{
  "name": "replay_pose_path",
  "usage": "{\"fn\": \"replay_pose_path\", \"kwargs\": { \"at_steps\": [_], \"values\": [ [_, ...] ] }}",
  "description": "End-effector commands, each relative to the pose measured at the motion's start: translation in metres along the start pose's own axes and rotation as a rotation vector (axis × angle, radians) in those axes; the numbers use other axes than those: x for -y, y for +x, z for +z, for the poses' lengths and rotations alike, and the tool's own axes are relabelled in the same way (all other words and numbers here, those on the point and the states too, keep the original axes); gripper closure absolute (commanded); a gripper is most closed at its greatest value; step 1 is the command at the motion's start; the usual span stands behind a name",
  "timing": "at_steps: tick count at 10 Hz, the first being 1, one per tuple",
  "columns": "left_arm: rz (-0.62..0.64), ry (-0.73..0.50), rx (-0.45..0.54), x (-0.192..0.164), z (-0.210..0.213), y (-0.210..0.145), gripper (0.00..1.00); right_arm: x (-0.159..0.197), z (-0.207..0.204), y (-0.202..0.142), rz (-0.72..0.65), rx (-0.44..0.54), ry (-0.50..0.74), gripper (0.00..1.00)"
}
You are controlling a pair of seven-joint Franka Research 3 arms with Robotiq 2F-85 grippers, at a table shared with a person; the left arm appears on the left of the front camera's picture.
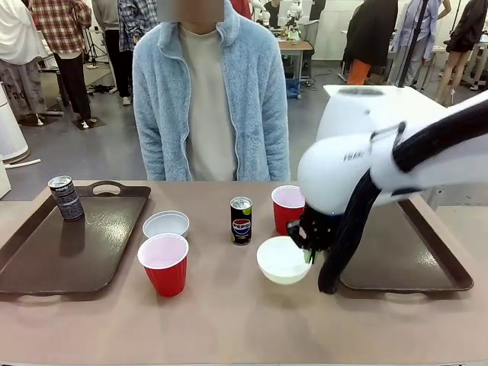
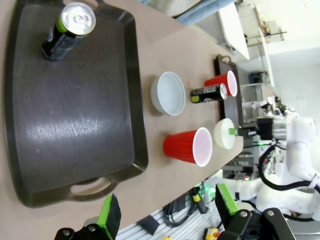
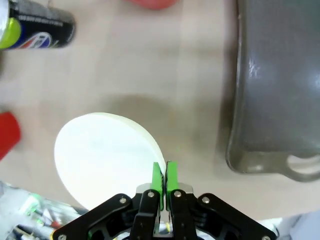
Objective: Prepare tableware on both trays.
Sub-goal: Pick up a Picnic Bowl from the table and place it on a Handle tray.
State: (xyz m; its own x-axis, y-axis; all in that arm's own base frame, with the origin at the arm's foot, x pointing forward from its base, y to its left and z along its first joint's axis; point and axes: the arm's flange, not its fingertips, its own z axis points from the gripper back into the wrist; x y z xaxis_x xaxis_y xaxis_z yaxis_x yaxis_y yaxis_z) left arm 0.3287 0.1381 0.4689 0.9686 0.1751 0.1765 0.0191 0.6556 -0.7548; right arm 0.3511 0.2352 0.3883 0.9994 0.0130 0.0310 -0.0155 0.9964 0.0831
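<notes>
Front view: right gripper (image 1: 308,254) half hidden behind its arm (image 1: 366,168) — clenched on the rim of the white bowl (image 1: 278,264).

Setting: open robotics lab hall, not a home. Evidence: far beyond the right gripper (image 1: 307,248), past the tan table (image 1: 229,320), a grey floor (image 1: 99,145) runs to another work table (image 1: 296,47), with standing people (image 1: 65,46) scattered around. Behind that gripper, a white robot arm (image 1: 358,164). Just past the left gripper (image 2: 166,197), loose cables (image 2: 176,207) hang under the table edge.
</notes>
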Motion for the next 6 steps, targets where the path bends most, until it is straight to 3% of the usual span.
{"fn": "replay_pose_path", "kwargs": {
  "at_steps": [1, 3, 6],
  "values": [
    [-0.008, -0.022, 0.007, -0.001, 0.0, 0.0, 0.0, 0.009, 0.05, 0.0, -0.004, 0.004, 0.05, 1.0],
    [-0.008, -0.022, 0.007, -0.001, 0.0, 0.0, 0.0, 0.032, 0.07, 0.021, -0.036, -0.009, 0.002, 1.0],
    [-0.008, -0.022, 0.007, -0.001, 0.0, 0.0, 0.0, 0.125, 0.103, 0.071, -0.034, -0.043, -0.081, 1.0]
  ]
}}
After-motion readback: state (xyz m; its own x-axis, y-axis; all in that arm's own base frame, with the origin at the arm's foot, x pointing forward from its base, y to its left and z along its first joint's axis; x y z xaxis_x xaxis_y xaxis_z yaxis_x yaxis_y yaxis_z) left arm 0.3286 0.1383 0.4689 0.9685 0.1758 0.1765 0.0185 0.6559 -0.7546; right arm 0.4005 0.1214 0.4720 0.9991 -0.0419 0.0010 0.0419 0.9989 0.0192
